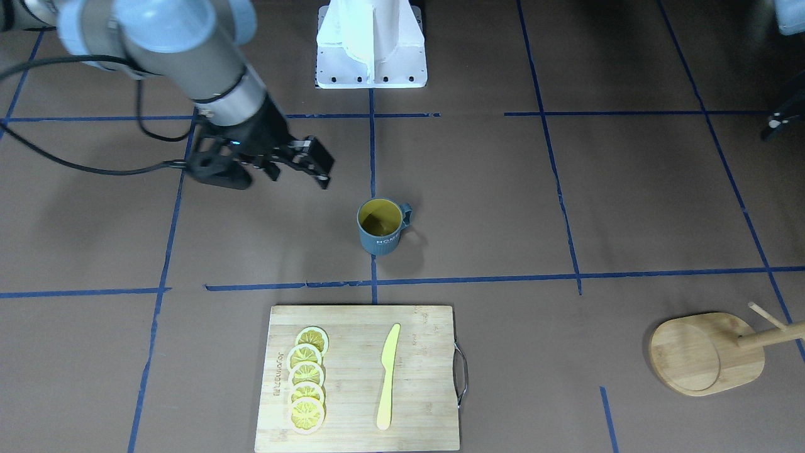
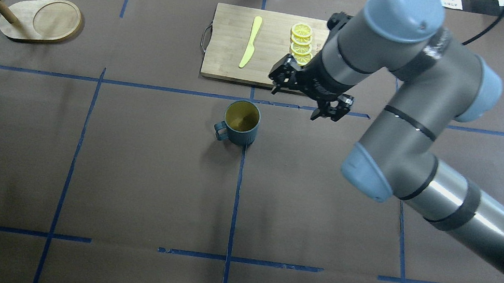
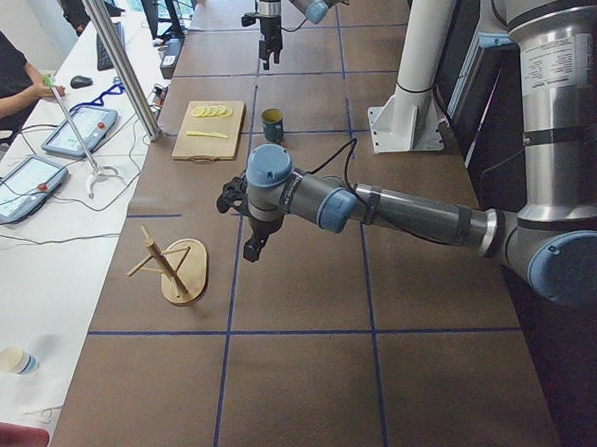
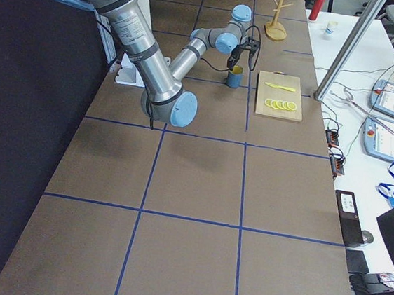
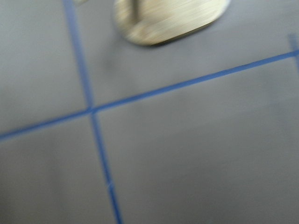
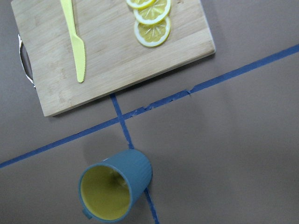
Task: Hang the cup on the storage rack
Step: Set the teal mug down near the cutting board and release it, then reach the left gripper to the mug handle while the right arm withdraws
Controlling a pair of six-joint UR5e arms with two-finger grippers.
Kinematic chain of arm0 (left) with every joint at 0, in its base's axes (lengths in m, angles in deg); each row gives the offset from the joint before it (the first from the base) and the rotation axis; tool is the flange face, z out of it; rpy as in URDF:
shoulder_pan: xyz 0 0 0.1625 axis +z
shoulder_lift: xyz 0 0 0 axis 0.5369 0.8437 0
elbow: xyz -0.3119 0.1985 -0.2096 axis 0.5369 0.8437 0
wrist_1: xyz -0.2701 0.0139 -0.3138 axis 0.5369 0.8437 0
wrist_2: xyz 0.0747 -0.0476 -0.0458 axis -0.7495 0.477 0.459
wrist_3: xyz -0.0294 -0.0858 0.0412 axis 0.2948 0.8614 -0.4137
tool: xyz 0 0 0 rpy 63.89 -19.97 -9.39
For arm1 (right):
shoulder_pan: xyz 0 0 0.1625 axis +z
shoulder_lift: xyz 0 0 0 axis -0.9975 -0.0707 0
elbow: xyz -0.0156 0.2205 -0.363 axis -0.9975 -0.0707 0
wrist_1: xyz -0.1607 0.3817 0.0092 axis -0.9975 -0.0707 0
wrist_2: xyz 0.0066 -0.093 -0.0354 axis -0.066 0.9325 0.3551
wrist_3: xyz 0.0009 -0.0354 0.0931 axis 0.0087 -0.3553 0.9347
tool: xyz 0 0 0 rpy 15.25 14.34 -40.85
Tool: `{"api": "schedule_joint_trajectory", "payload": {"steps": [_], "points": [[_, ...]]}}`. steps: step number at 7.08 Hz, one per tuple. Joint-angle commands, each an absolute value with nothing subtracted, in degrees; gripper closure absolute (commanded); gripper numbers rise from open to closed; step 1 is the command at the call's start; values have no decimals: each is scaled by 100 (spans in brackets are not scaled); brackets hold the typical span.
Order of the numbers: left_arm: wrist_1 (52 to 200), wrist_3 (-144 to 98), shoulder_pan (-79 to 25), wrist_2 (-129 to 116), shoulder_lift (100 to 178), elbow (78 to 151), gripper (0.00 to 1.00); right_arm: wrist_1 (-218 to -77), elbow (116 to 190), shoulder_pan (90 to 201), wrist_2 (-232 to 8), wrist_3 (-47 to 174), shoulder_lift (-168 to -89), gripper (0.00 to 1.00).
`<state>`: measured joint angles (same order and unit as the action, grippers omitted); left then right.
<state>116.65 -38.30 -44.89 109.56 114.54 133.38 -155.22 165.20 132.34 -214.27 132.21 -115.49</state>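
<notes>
The dark teal cup with a yellow inside stands upright at the table's middle, its handle toward the robot's left; it also shows in the overhead view and the right wrist view. The bamboo storage rack stands far off on the robot's left side, and its base shows blurred in the left wrist view. My right gripper is open and empty, raised to the cup's right and apart from it. My left gripper hangs above the table near the rack; it is open.
A bamboo cutting board with a metal handle lies beyond the cup, bearing a yellow knife and several lemon slices. Blue tape lines cross the brown table. An operator and tablets are at a side desk.
</notes>
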Motion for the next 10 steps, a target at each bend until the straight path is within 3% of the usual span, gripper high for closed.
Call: {"api": "schedule_joint_trajectory", "payload": {"steps": [1, 3, 6, 8, 10], "points": [[12878, -3482, -3611, 10945, 11829, 13049, 7, -15501, 16871, 13630, -21579, 12719, -12218, 0], [14045, -1305, -3146, 10849, 12138, 12862, 2, -15483, 16845, 13631, -21518, 12270, -12439, 0], [14569, -1062, -838, 7841, 13410, 12546, 0, -15483, 16863, 13841, -21589, 12111, -12562, 0], [14926, -1122, -428, 7631, 14131, 11916, 3, -15501, 16845, 13965, -21571, 11566, -12747, 0], [16591, -1729, -173, 7614, 14354, 10749, 3, -15501, 16845, 14131, -21641, 11329, -12773, 0]]}}
